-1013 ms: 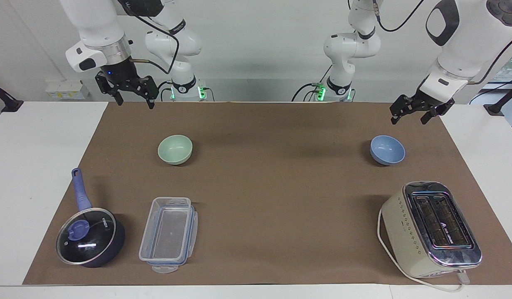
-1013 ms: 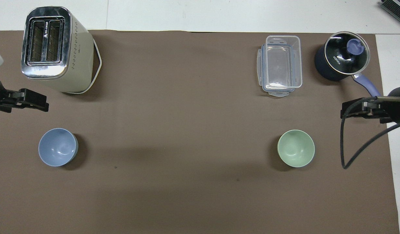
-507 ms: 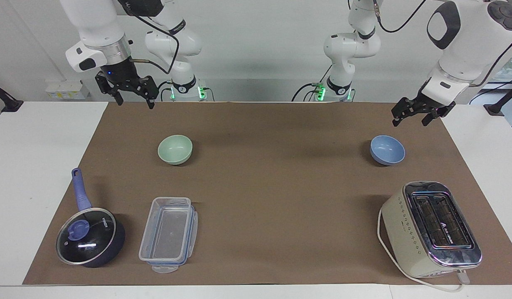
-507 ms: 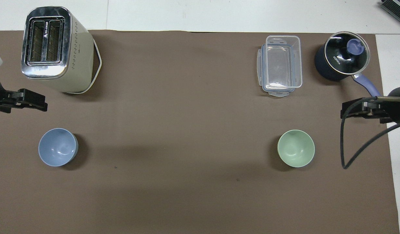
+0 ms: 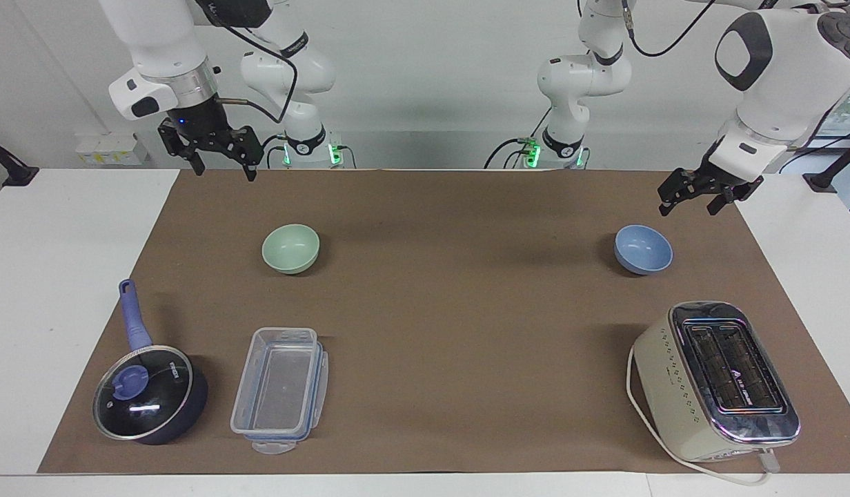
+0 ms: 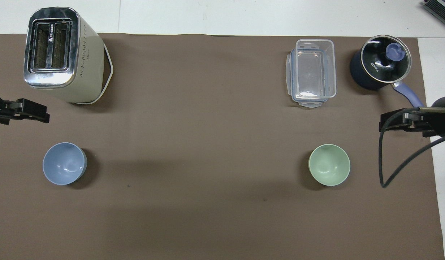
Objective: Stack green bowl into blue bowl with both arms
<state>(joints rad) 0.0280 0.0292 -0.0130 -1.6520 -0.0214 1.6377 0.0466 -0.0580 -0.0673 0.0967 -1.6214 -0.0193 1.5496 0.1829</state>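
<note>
Moved since a second ago: my left gripper [image 5: 697, 195] has drifted toward the left arm's end of the table and a little lower; nothing else on the mat has shifted.
Left gripper now: I see it hanging in the air over the brown mat [image 5: 452, 310] near the mat's edge, fingers spread wide, nothing between them.
Right gripper [image 5: 221, 155]: I have it waiting up in the air over the mat's right-arm end, fingers apart, carrying nothing.
Green bowl [image 5: 290, 248]: upright on the mat toward the right arm's end, untouched.
Blue bowl [image 5: 644, 249]: upright on the mat toward the left arm's end, well apart from the green bowl, nothing in it.
Toaster [image 5: 718, 379]: farther from the robots than the blue bowl.
Clear container [image 5: 280, 388] and lidded saucepan [image 5: 149, 393]: side by side, farther from the robots than the green bowl.
</note>
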